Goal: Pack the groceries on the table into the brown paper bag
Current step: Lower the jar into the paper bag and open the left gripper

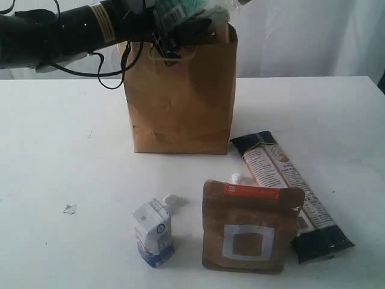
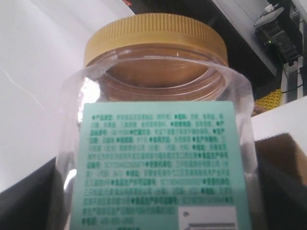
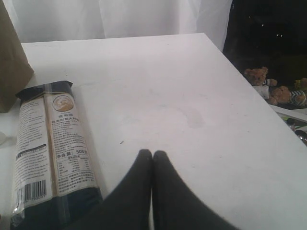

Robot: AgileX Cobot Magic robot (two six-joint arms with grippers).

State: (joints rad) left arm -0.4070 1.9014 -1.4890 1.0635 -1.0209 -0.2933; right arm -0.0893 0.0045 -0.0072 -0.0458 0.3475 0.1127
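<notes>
My left gripper (image 1: 178,31) is shut on the clear jar with a tan lid (image 1: 191,11), holding it over the open top of the brown paper bag (image 1: 180,102). In the left wrist view the jar (image 2: 158,96) with its green label fills the frame, a dark finger (image 2: 26,199) on each side and the bag's rim (image 2: 283,151) beside it. On the table (image 1: 60,144) in front of the bag lie a white-blue carton (image 1: 154,233), a brown pouch (image 1: 249,229) and a long dark packet (image 1: 289,192). My right gripper (image 3: 152,154) is shut and empty, low over the table beside the packet (image 3: 48,148).
A small white cap-like piece (image 1: 170,198) lies by the carton and another (image 1: 237,178) pokes out behind the pouch. A small scrap (image 1: 70,209) lies at the left. The table's edge (image 3: 249,91) runs near my right gripper, with soft toys (image 3: 271,88) beyond it.
</notes>
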